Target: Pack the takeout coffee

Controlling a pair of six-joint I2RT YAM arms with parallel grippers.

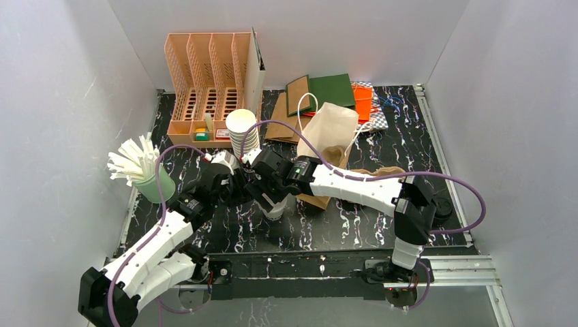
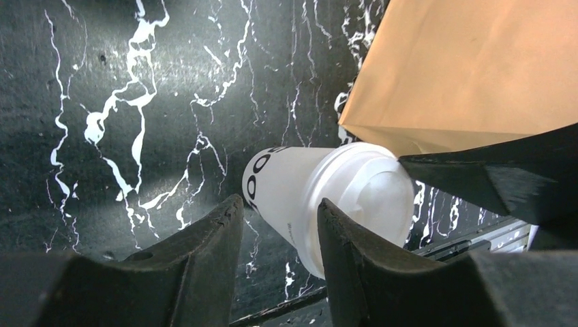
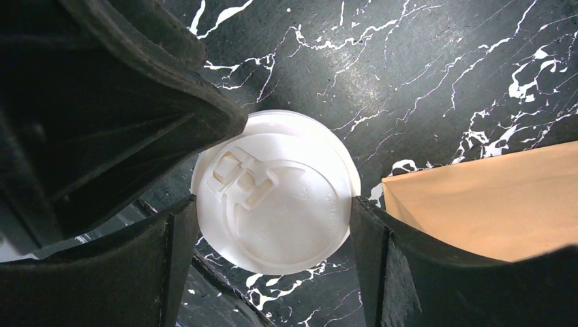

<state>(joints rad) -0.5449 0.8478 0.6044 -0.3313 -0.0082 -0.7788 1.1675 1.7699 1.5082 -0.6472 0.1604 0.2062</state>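
Note:
A takeout coffee cup [image 1: 275, 208] with white walls, black lettering and a white sip lid stands on the black marble table. My right gripper [image 1: 270, 196] comes down from above, and its fingers [image 3: 178, 245] press both sides of the lid [image 3: 276, 194], shut on the cup. My left gripper [image 1: 238, 188] sits just left of the cup [image 2: 293, 187], open and empty [image 2: 279, 203], with the cup beyond its fingertips. A brown paper bag [image 1: 328, 136] lies right behind the cup and shows in both wrist views [image 2: 463, 68] [image 3: 491, 197]. No capped green-walled cup is in view.
A tall stack of lidless cups [image 1: 242, 129] stands behind the grippers. A peach file organizer [image 1: 208, 75] is at the back left. A green cup of white sticks [image 1: 151, 185] is at the left edge. Green folders [image 1: 330, 88] and an orange item [image 1: 362, 102] lie at the back.

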